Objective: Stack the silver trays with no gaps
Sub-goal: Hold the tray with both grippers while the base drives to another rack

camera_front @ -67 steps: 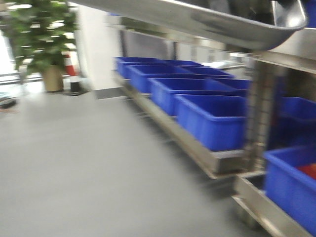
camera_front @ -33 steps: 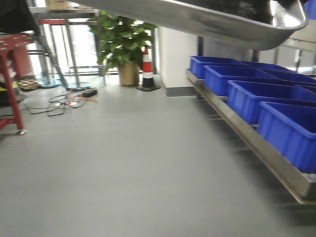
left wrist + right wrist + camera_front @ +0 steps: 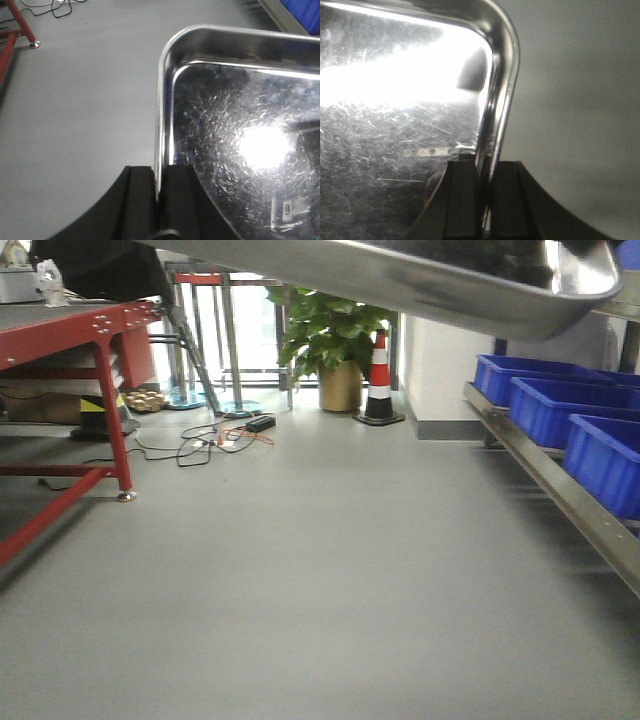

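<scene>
One silver tray hangs in the air between my two arms. In the front view its shiny underside point(image 3: 400, 280) crosses the top of the picture, above the grey floor. My left gripper point(image 3: 159, 175) is shut on the tray's left rim point(image 3: 161, 100), one black finger on each side of the rim. The tray's scratched, glaring bottom point(image 3: 240, 150) fills the right of that view. My right gripper point(image 3: 485, 172) is shut on the tray's right rim point(image 3: 502, 75), near a rounded corner. No other tray shows.
A red metal table frame point(image 3: 100, 340) stands at the left, with cables point(image 3: 215, 440) on the floor behind it. A potted plant point(image 3: 335, 340) and a striped cone point(image 3: 379, 375) stand at the back. Blue bins point(image 3: 560, 400) on a steel shelf line the right side.
The front view has swung left: the blue bins slid to the right edge, and the plant, cone and red frame shifted to the right. The tray has kept its place at the top.
</scene>
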Controlling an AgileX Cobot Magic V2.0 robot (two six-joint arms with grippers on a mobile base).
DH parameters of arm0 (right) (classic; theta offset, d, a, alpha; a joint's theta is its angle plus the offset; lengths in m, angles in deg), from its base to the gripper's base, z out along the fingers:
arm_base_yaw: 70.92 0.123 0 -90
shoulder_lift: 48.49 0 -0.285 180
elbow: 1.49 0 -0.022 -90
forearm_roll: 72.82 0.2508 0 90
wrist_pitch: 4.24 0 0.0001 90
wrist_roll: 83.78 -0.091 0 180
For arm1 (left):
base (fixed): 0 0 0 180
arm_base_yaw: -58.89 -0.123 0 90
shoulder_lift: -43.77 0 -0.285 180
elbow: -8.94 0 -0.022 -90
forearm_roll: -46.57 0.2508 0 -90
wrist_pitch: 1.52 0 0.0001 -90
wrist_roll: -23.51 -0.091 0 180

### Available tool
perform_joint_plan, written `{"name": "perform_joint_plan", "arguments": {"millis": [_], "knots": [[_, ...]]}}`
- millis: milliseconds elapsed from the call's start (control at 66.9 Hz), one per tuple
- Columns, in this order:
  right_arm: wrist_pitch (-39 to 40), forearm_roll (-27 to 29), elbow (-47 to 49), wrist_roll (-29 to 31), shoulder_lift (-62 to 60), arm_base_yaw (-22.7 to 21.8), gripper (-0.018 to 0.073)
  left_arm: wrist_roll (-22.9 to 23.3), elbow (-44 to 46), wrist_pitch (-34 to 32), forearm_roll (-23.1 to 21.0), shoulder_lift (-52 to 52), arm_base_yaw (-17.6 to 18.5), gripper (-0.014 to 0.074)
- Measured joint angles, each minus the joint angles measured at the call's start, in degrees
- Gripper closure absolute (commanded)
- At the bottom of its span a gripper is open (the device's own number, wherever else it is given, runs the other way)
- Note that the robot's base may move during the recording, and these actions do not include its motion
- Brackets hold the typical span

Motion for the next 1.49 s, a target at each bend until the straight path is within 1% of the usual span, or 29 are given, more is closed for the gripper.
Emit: {"name": "perform_joint_plan", "arguments": {"millis": [1495], "knots": [[0.00, 0.00, 0.00, 0.00, 0.00, 0.00, 0.0574, 0.00, 0.00, -0.10, 0.10, 0.00, 0.00, 0.0613]]}}
